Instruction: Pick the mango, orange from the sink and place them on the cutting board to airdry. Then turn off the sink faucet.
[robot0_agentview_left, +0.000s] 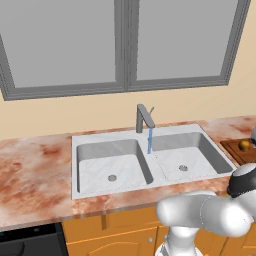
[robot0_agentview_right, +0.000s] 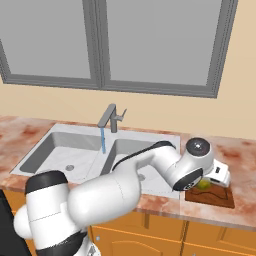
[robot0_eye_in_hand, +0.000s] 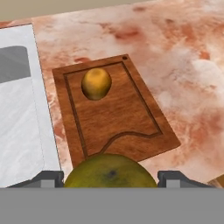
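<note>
Now the mango sits low in the hand view, held between the jaws above the near end of the cutting board; the orange already rests at the board's upper left. Next, I judge: lower, release, then shut the running sink faucet.

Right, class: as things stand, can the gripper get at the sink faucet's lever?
Probably not yet. The gripper is shut on the mango over the cutting board, so it is occupied. The way across the sink to the sink faucet looks free.
</note>
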